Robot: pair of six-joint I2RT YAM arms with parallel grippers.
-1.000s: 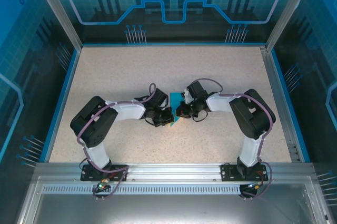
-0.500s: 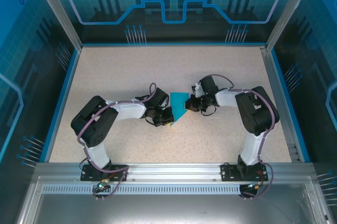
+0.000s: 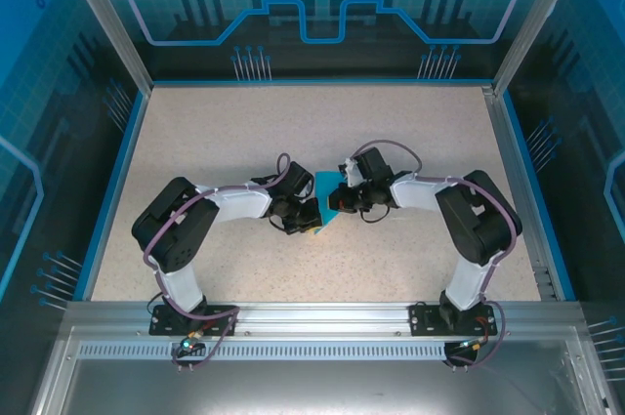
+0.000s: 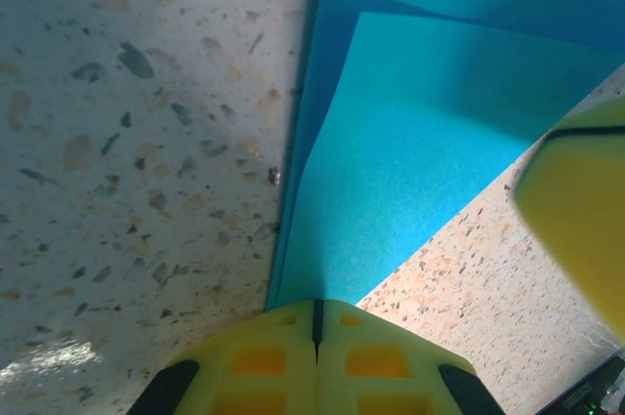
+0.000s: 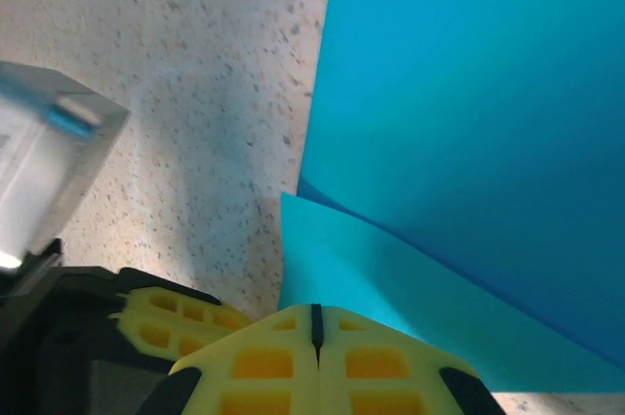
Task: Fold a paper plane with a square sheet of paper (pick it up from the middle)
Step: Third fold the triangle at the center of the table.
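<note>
My two arms are fixed at the near edge of the table point(image 3: 244, 132), and both bend inward to its middle, where they almost meet.

My left pincer point(image 3: 311, 223) is the nearer one. It is low on the table, and in my left wrist view its yellow fingers point(image 4: 264, 361) are pressed together, with only a thin dark line between them. The sharp near tip of the sheet of paper point(image 4: 410, 142) comes exactly to these fingertips. I cannot tell if the tip is caught between them or only lies under them. From this tip the cyan-blue paper widens away from me. A lighter flap lies on top of a darker layer, and one straight edge runs along the speckled surface. At the right side of this view there is a blurred yellow shape point(image 4: 576, 200) above the table.

My right pincer point(image 3: 339, 203) is a little farther, just beside the left one, and it points to the left. Its fingers point(image 5: 371, 361) are also pressed together. Here the paper point(image 5: 469, 122) reaches the fingertips too: a pale flap comes to them, and a large darker layer lies under it. I cannot tell if I pinch it.

From above, the paper point(image 3: 326, 188) shows between the two pincers at the middle of the table, well apart from all four edges, partly folded.
</note>
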